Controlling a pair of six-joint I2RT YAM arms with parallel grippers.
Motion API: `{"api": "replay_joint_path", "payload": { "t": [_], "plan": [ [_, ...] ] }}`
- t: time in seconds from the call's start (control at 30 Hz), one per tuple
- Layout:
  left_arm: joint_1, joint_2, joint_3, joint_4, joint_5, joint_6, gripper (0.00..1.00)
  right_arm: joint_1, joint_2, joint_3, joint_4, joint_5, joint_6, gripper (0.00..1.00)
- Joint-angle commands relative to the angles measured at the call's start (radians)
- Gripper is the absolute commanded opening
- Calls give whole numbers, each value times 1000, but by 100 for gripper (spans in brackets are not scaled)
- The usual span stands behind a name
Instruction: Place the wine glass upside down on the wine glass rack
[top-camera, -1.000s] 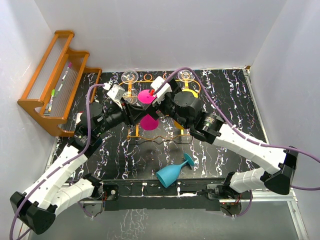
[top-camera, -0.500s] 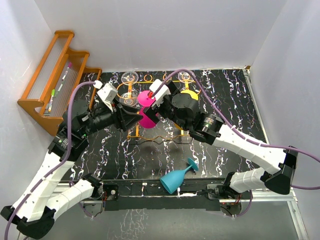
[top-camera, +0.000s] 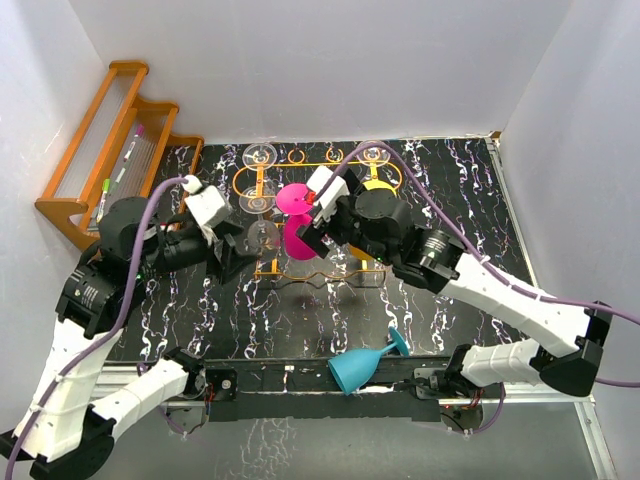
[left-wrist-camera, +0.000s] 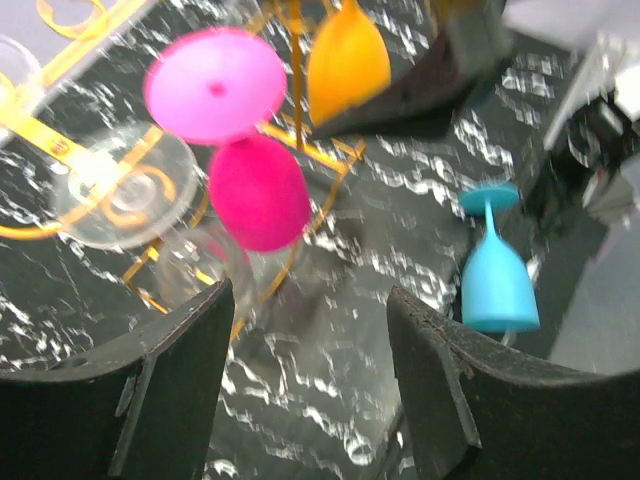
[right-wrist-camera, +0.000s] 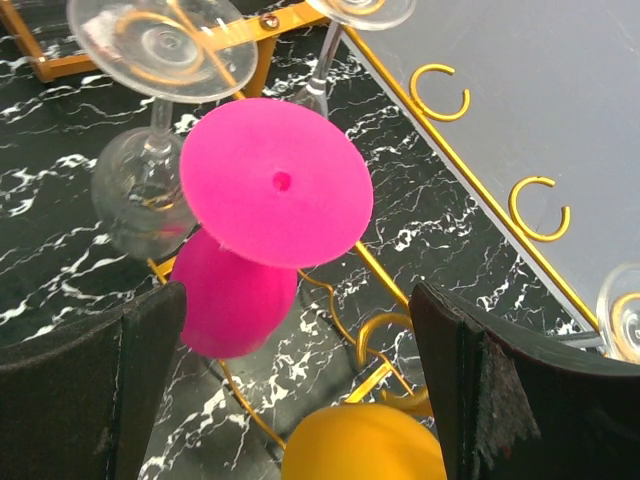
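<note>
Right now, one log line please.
pink wine glass: hung inverted on orange wire rack | left gripper: open, empty | right gripper: open, empty

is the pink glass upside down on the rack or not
Upside down: the pink glass has its foot on top, bowl hanging below, in the wire rack.

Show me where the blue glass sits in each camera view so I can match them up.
Top external: the blue glass lies on its side at the near table edge, between the arm bases.
Left wrist: right of centre, foot toward the top of the picture.
Right wrist: not in view.
Shared landmark: the pink glass hanging foot-up in the wire rack, seen in all three views.
</note>
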Motion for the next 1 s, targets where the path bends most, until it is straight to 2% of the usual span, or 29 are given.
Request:
{"api": "replay_joint_path", "payload": {
  "t": [0.0, 0.17, 0.33, 0.43, 0.53, 0.6, 0.67, 0.8, 0.97],
  "plan": [
    [6, 46, 44, -336, 147, 253, 61, 5, -98, 39, -19, -97, 42, 99],
    [7, 121, 16, -552, 282, 399, 62, 4, -262, -23, -4, -135, 134, 99],
    [-8, 136, -45, -549, 296, 447, 61, 4, -388, -93, -42, -120, 239, 99],
    [-62, 148, -78, -503, 253, 478, 60, 4, -438, -162, -74, -66, 325, 99],
    [-164, 154, -125, -420, 191, 480, 60, 4, -501, -247, -73, 90, 443, 99],
    [-280, 184, -140, -380, 132, 466, 59, 4, -543, -305, -67, 235, 533, 99],
    [-355, 216, -154, -356, 130, 493, 59, 4, -575, -348, -67, 384, 630, 99],
    [-482, 224, -188, -258, 142, 536, 59, 4, -629, -415, -70, 560, 795, 99],
    [-655, 155, -333, -27, 55, 711, 61, 4, -741, -498, -32, 728, 909, 99]
  ]
}}
